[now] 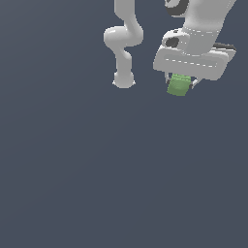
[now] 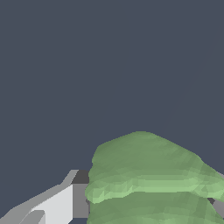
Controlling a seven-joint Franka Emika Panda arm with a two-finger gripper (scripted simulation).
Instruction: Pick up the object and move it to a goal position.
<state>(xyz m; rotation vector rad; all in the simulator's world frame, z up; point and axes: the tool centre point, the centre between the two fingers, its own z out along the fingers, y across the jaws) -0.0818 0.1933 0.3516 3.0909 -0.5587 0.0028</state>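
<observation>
Filling the near part of my wrist view is the object (image 2: 151,179), a light-green block with ridged, wavy sides. One white and grey finger (image 2: 65,203) presses against one side of it, and a sliver of the other finger (image 2: 218,206) shows at the opposite side. Behind it lies only plain dark blue-grey ground.

Seen from the exterior view, my gripper (image 1: 181,85) hangs near the upper right, pointing down from the white arm (image 1: 201,29). Its fingers are clamped on the object (image 1: 179,85), which sits between them just under the wide white hand, narrower than it. My arm's base (image 1: 123,80) stands well to the exterior view's left of the object. Dark desk (image 1: 97,184) fills everything else.
</observation>
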